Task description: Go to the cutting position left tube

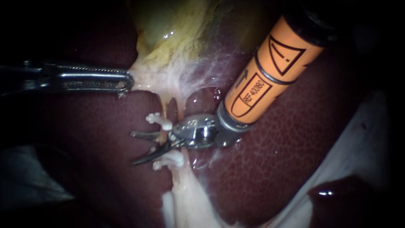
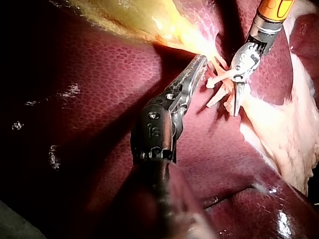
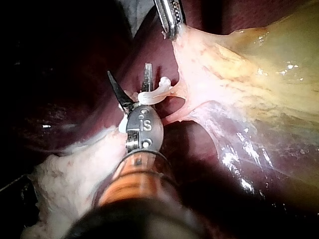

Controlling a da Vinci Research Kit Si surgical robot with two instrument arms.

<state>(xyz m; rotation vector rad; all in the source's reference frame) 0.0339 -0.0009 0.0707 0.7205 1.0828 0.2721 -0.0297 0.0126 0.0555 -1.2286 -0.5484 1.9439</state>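
Observation:
My right instrument (image 1: 134,147), on an orange shaft from the upper right, ends in two curved blades that stand open. The blades straddle the left tube (image 1: 162,136) between an upper white clip (image 1: 158,120) and a lower white clip (image 1: 171,158). In the right wrist view the same blades (image 3: 128,69) spread ahead of a clip (image 3: 154,92). My left instrument (image 1: 122,80) comes in from the left, its jaws shut on the pale edge of the gallbladder (image 1: 185,33) and holding it taut. It appears again in the left wrist view (image 2: 199,62).
Dark red liver (image 1: 295,139) lies under and around everything. Pale fatty tissue (image 1: 185,198) trails down below the lower clip. A second thin strand (image 1: 182,107) runs just right of the clipped tube. Pale tissue (image 1: 363,139) borders the liver at the right.

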